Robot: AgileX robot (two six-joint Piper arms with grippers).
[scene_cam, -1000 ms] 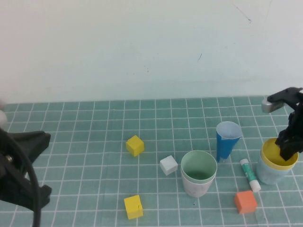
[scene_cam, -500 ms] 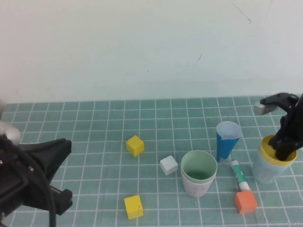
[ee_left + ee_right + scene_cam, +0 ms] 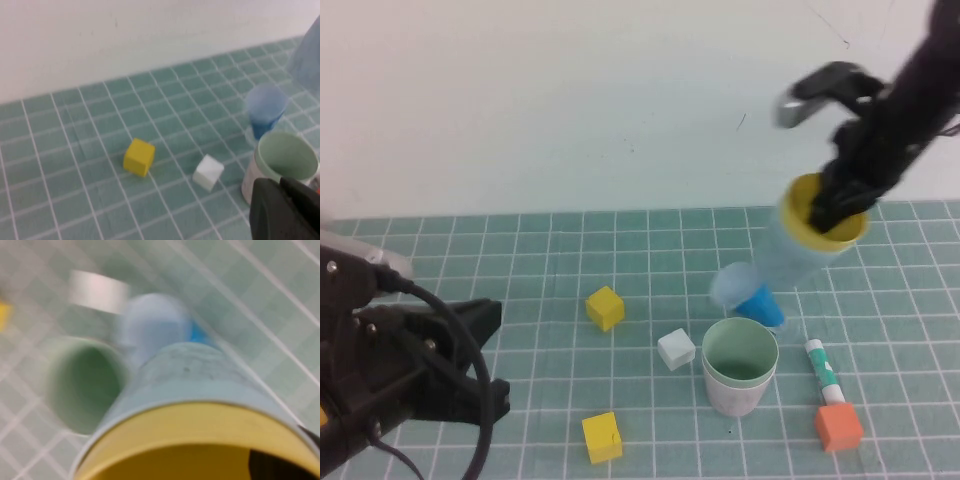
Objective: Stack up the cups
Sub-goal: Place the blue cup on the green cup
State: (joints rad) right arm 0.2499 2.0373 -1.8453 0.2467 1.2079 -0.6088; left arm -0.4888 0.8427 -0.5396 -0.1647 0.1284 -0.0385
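right gripper now lifts yellow cup in blue cup off table | left gripper moves inward

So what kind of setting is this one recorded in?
Probably a lab tabletop test bench: a green gridded mat before a bare pale wall, with scattered toy cubes and plastic cups. The right pincer holds a tilted yellow-in-blue cup pair aloft; the left pincer sits higher.
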